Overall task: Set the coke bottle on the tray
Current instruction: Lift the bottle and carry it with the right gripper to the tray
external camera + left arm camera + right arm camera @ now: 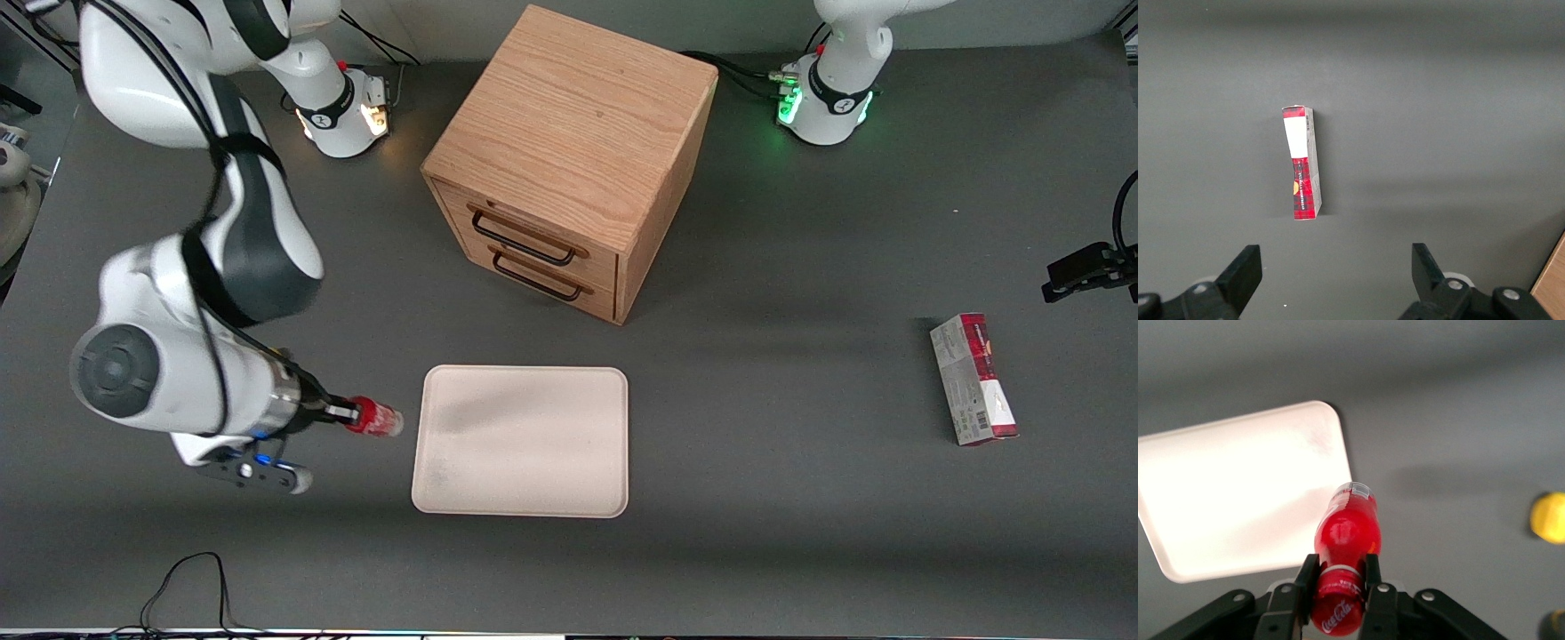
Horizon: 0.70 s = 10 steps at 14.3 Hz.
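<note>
From the front camera I saw the gripper [342,412] hanging above the table at the working arm's end, just beside the short edge of the tray [521,441]. Its jaws were clamped on the coke bottle [373,418], which hung roughly upright in the grip, its lower end appearing just short of the tray's rim. The arm's bulk left most of the gripper in view there, so I made out its dark body as well as the tips of the fingers [340,411]. On the wrist camera the fingers [1376,579] pinched the bottle [1345,540] across its red body; its far end overlapped the tray's [1238,487] edge in that view, though I could not tell whether it was truly above the tray. The tray ran partly out of the picture. A blurred yellow thing [1548,517] sat near the edge, too soft to identify. The wooden drawer cabinet [569,160] stood farther from the front camera than the tray, and a red-and-grey carton [974,379] lay toward the parked arm's end
</note>
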Available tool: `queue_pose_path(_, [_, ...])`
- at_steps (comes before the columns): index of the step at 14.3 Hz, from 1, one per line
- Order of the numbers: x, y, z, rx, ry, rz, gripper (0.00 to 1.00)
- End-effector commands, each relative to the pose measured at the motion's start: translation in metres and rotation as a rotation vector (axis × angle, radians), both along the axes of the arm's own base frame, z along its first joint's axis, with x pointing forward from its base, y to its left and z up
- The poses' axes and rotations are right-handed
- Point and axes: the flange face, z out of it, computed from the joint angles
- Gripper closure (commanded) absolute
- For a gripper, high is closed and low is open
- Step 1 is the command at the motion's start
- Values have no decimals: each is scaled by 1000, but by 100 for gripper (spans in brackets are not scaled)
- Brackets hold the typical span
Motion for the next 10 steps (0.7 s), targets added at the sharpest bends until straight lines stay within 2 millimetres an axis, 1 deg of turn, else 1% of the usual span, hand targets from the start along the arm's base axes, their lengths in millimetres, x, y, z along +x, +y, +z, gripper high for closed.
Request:
queue_pose_path(1, [8,24,-19,-1,-24,-20,100])
queue_pose_path(3, [14,28,-36,2,-35,-39,100])
queue_pose_path(5, [21,33,-59,8,-62,-67,100])
queue_pose_path(7, [24,34,-67,10,-76,-70,100])
queue_pose_path(10, [29,35,-87,8,-90,-87,100])
